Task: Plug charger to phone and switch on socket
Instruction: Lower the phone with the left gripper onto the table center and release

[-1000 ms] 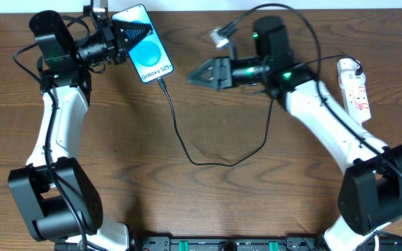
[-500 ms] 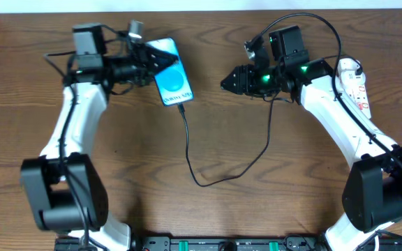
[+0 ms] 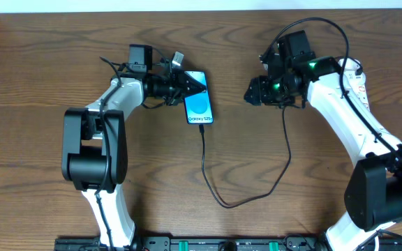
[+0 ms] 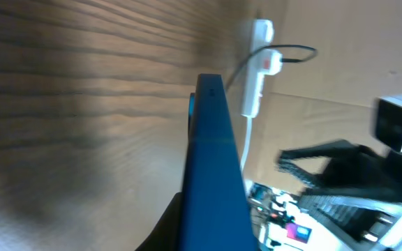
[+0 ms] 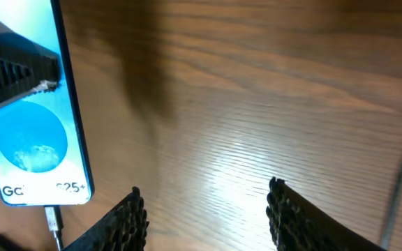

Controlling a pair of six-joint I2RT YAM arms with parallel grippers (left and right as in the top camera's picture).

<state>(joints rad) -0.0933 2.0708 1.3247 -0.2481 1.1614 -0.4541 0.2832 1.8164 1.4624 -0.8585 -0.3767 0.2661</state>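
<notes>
At the desk's (image 3: 47, 56) far centre, the left end effector (image 3: 185, 86) is being seen closed on the phone (image 3: 199, 107), jaws pinching its far-left corner. The phone is lifted off the desk. The right end effector (image 3: 251, 93) is being held approx. half open w/ nothing in it, apart from the phone on its left. The charger (image 3: 211, 188) tip is being shown seated in the phone's near end, w/ the cable looping off toward the right arm.

Risks:
- The corner pinch is prob. being loaded by cable drag, so the phone could be twisted out or the tip pulled loose.
- The socket (image 4: 252, 97) is being partly hidden by the right arm in the overhead view, so its switch could be missed.

The phone's long axis is being run far-to-near, slightly tilted, w/ the port end toward the robot and the screen up.
</notes>
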